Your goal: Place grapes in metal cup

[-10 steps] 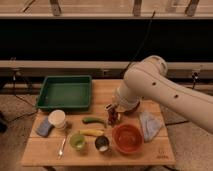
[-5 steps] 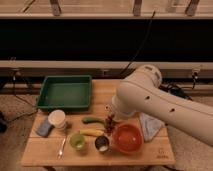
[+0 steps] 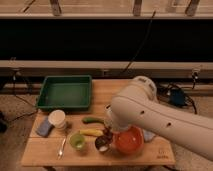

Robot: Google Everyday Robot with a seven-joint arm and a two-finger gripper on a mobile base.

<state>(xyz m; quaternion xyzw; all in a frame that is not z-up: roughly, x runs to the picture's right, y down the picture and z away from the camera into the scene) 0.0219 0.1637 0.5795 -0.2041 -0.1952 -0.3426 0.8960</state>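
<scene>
From my remote station I see the white arm (image 3: pixel 155 117) reaching in from the right and crossing low over the front half of the wooden tabletop (image 3: pixel 45 152). The end effector (image 3: pixel 107 131) sits at the arm's lower left end, just above and touching the outline of the metal cup (image 3: pixel 102 144); the arm's bulk covers most of it, but it is clamped on the grapes.

The metal cup stands near the front edge, dark-walled with a pale inside, between the light green cup (image 3: pixel 77 141) on its left and the orange-red bowl (image 3: pixel 129 140) on its right. The bowl is partly covered by the arm. The grapes can be made out right under the end effector.

Other items on the tabletop:
- Green tray (image 3: pixel 65 93), rear left.
- White cup (image 3: pixel 57 119), in front of the tray, with a blue sponge (image 3: pixel 44 127) just beside it on the left.
- Spoon (image 3: pixel 62 147), lying left of the light green cup.
- Green vegetable (image 3: pixel 92 120) and yellow banana (image 3: pixel 91 132), lying one behind the other, just left of the end effector.
</scene>
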